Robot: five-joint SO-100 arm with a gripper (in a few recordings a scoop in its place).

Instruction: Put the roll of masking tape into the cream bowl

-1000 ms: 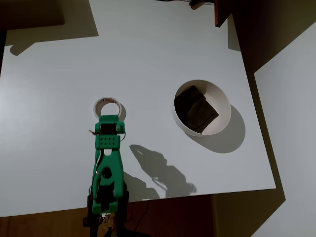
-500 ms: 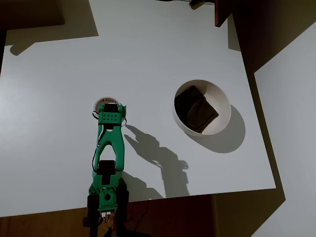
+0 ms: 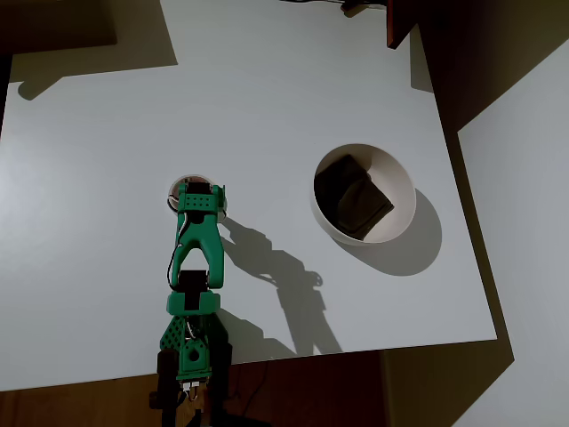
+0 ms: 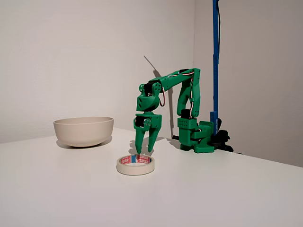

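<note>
Hand (image 4: 144, 150): fixed view; pointing down, two green fingers spread apart in a V, holding nothing; tips hanging just above and behind the roll, not touching it.
Roll of masking tape (image 4: 136, 164): fixed view; lying flat on the white bench (image 4: 213, 189), toward the front edge, red-and-white print on its inner ring.
Cream bowl (image 4: 84, 131): fixed view; standing upright to the left of the hand, well apart from the roll, nearer the back wall.
Arm (image 4: 182, 99): fixed view; green, base at the right side of the bench beside a blue pole (image 4: 216, 61).
Hand (image 3: 197, 189): overhead view; seen from above over the roll, spread of the fingers hidden by the wrist.
Roll of masking tape (image 3: 177, 186): overhead view; a pale arc showing at the wrist's upper left, left of the bench's middle.
Cream bowl (image 3: 404, 197): overhead view; near the right edge of the bench (image 3: 267, 98), a dark square patch (image 3: 352, 197) inside.
</note>
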